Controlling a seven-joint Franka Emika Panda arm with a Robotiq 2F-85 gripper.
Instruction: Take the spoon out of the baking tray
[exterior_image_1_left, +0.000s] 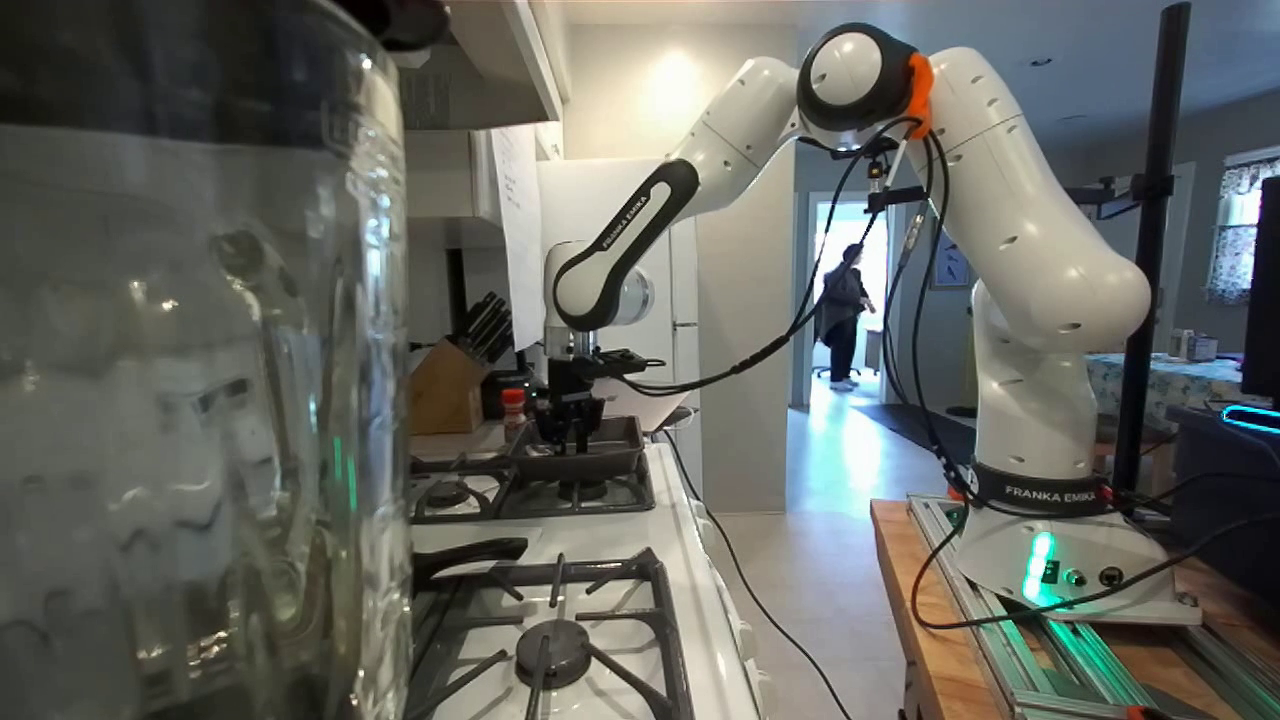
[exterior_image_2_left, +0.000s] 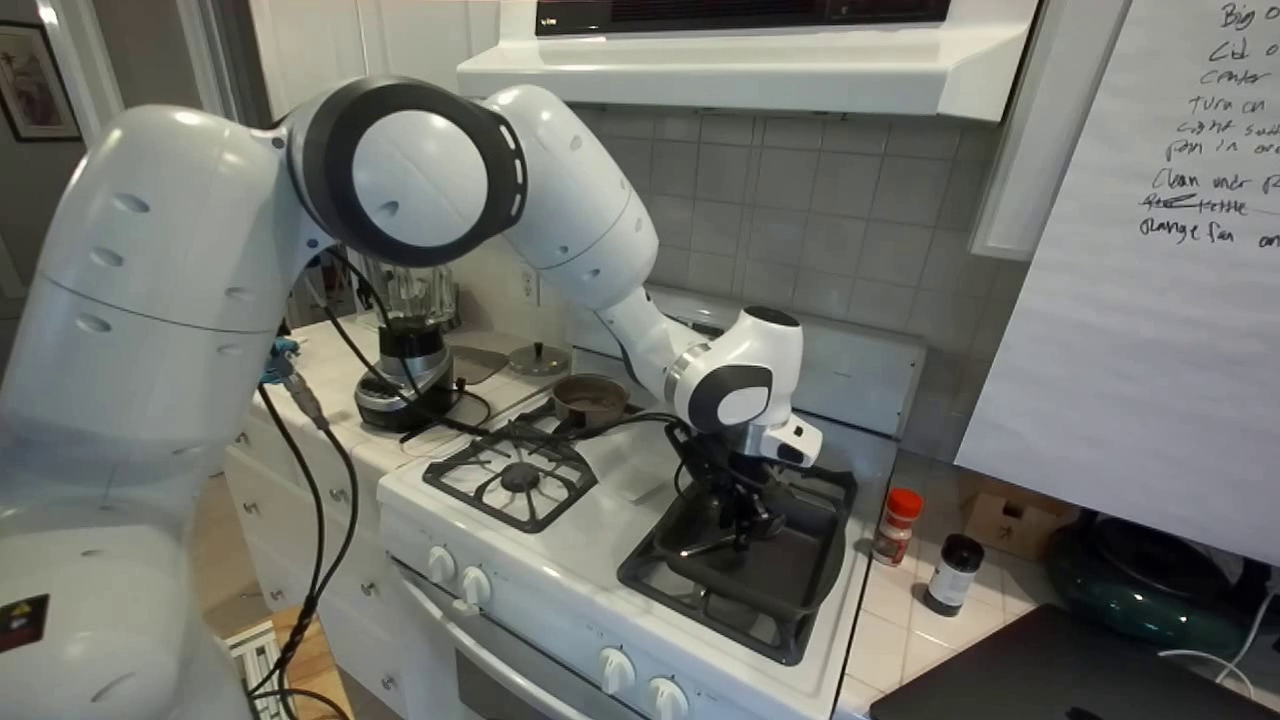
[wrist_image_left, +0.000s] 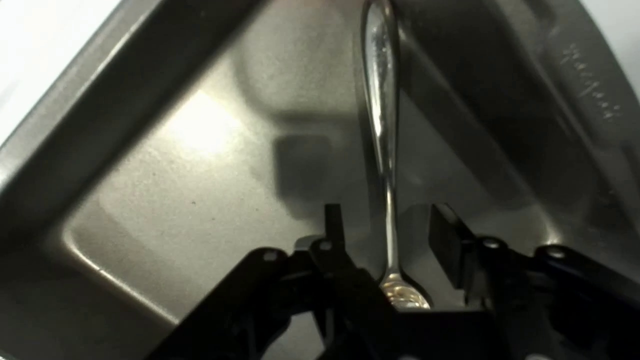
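Observation:
The baking tray (exterior_image_1_left: 590, 462) is a dark grey metal pan on a stove burner; it also shows in an exterior view (exterior_image_2_left: 795, 555) and fills most of the wrist view (wrist_image_left: 165, 215). The silver spoon (wrist_image_left: 382, 95) lies on the tray's floor, its handle end at the top of the wrist view near the tray wall. Its bowl is partly hidden by the gripper. In an exterior view only its handle (exterior_image_2_left: 707, 547) shows. My gripper (wrist_image_left: 386, 217) is open and points down into the tray (exterior_image_2_left: 745, 540). Its fingers stand on either side of the spoon's thin neck, apart from it.
Black burner grates (exterior_image_2_left: 780, 635) lie under the tray. A red-capped jar (exterior_image_2_left: 898, 527) and a black-capped jar (exterior_image_2_left: 954, 574) stand beside the stove. A knife block (exterior_image_1_left: 447, 390) and a hanging paper sheet (exterior_image_2_left: 1130, 330) are nearby. A small pot (exterior_image_2_left: 590, 400) sits on a back burner.

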